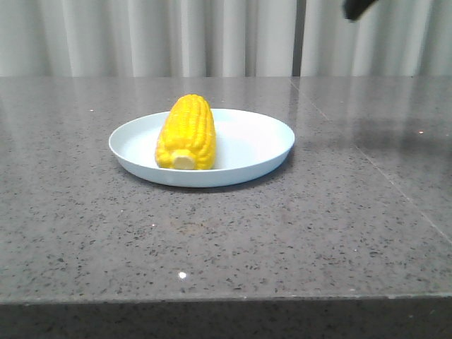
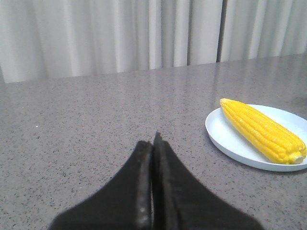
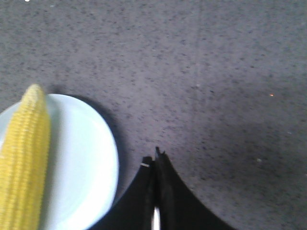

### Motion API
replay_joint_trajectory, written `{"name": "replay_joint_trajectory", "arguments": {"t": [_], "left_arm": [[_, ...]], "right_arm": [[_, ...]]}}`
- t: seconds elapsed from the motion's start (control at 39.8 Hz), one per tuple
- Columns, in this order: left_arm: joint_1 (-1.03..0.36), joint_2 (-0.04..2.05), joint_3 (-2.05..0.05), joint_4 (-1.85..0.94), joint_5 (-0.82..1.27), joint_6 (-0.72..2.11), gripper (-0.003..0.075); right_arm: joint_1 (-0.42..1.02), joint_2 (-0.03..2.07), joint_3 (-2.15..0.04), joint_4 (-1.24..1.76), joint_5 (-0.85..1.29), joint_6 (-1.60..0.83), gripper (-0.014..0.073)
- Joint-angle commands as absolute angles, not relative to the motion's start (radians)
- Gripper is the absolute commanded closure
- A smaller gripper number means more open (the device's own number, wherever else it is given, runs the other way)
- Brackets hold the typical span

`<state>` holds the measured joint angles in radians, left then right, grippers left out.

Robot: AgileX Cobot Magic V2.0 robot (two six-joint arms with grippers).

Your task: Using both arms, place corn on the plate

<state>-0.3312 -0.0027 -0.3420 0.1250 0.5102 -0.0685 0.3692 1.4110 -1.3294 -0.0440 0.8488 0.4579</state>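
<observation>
Currently corn (image 1: 186,133) is lying on plate (image 1: 261,145); both tools, left tool (image 2: 153,143) and right tool (image 3: 154,160), are sitting pinched together, empty. Risk: bumping the plate's rim, rolling corn off.

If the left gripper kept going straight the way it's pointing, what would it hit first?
Probably nothing: the shut left gripper points across bare table toward the curtain. The plate with the corn sits off to one side.

You've got a dark grey speckled stone table (image 1: 296,233) – a faint seam runs across its right part, possibly a slab joint. Directly on it sits one plate (image 1: 261,138), left of centre, with the corn (image 1: 187,132) inside.
</observation>
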Motion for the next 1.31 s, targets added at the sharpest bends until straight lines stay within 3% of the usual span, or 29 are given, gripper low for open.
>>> {"name": "replay_joint_trajectory", "arguments": {"t": [0.0,0.23,0.68,0.96,1.28], "left_arm": [[-0.332,0.006,-0.365,0.121,0.436,-0.079,0.0741],[-0.332,0.006,-0.365,0.121,0.436,-0.079,0.0741],[-0.332,0.006,-0.365,0.121,0.436,-0.079,0.0741],[-0.332,0.006,-0.365,0.121,0.436,-0.079,0.0741],[-0.332,0.006,-0.365,0.121,0.436,-0.079,0.0741]], "right_arm": [[0.315,1.308,-1.283,-0.062,0.812,0.387,0.0708],[0.291,1.111,-1.038,-0.175,0.748,0.334,0.0708],[0.291,0.523,-0.439,-0.234,0.281,0.334,0.0708],[0.291,0.265,-0.342,-0.249,0.28,0.334,0.0708],[0.291,0.247,-0.342,-0.255,0.281,0.334,0.0708]]}}
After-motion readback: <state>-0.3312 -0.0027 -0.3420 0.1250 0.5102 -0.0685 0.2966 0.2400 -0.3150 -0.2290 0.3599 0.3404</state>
